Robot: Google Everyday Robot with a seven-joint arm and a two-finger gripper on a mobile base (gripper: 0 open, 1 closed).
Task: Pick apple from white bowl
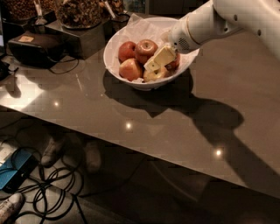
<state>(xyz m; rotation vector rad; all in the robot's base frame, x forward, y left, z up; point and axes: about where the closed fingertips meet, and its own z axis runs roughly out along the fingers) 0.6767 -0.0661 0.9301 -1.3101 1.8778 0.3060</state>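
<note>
The white bowl (pixel 144 84), lined with crinkled white paper, stands on the brown table (pixel 65 92) near its far edge. It holds several apples. A glossy red apple with a stem dimple (pixel 146 46) lies at the top middle, with two more reddish apples (pixel 126 50) (pixel 131 69) to its left. A yellow-green apple (pixel 156 75) lies at the front. My gripper (pixel 159 59) reaches in from the right on the white arm (pixel 210 22). It sits inside the bowl, just right of the dimpled red apple and over the yellow-green one. It partly hides another red apple (pixel 174 64).
A black device with a cable (pixel 35 46) sits at the table's left. Dark containers of dry food with scoops (pixel 78 13) stand behind the bowl. Below the table's near edge are tangled cables (pixel 57 188), a blue box (pixel 15 168) and shoes (pixel 52 151).
</note>
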